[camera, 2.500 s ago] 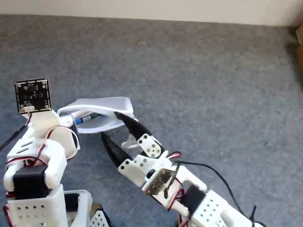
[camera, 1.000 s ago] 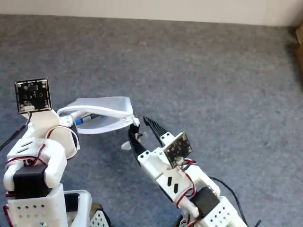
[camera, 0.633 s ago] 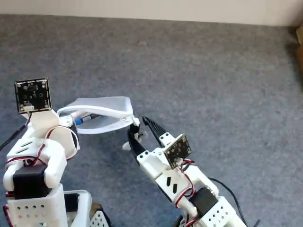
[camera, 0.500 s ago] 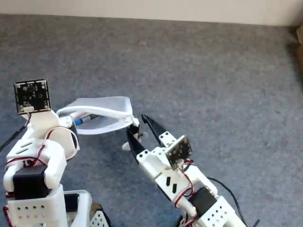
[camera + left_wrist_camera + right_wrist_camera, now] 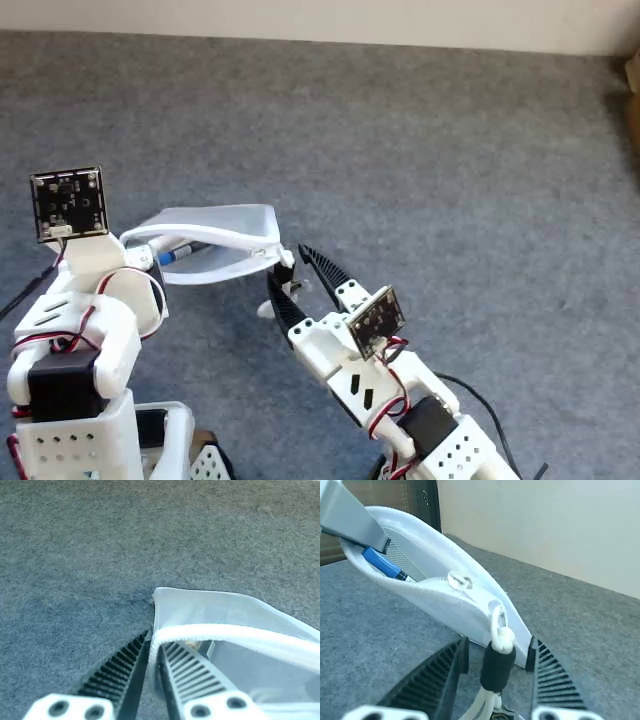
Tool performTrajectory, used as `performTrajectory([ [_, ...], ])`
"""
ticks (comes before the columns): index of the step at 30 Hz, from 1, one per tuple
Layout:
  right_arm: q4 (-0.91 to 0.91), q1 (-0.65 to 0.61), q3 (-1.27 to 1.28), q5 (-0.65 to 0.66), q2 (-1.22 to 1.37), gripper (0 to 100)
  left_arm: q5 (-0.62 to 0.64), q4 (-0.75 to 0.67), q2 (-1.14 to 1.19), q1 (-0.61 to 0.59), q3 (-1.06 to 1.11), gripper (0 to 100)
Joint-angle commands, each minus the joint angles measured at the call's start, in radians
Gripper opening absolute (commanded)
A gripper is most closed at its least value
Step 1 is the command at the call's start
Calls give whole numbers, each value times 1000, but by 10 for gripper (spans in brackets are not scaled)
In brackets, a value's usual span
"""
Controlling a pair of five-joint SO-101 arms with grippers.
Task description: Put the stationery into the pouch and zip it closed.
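Left pincer (image 5: pixel 153 641): clenched on the white rim of the pouch (image 5: pixel 225 610), at one end.
Right pincer (image 5: pixel 496 644): spread wide, one finger on each side of the pouch's cord strap, not squeezing it.
Cord strap: a black bead on a white cord, seen up close from the right wrist.
Blue pen (image 5: pixel 381 562): lies inside the open pouch.
Pouch: from high up, it stretches from one arm to the other, with the grey carpet (image 5: pixel 450 180) all around.
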Motion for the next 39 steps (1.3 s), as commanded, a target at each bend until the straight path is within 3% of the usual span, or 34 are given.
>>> performTrajectory([
  [1, 5, 10, -2, -8, 1, 177, -12, -15, 13, -5, -7, 7],
  [10, 116, 8, -151, -9, 18, 177, -12, -29, 13, -5, -8, 7],
  [19, 65, 8, -309, -9, 387, 176, -12, -29, 13, -5, -5, 7],
  [24, 39, 8, -338, -9, 447, 172, -12, -28, 13, -5, -2, 7],
  [32, -56, 13, -335, -5, 449, 18, -12, -26, 13, -5, -2, 7],
  [39, 176, 15, -355, -2, 444, 4, -14, -26, 13, -7, -1, 7],
])
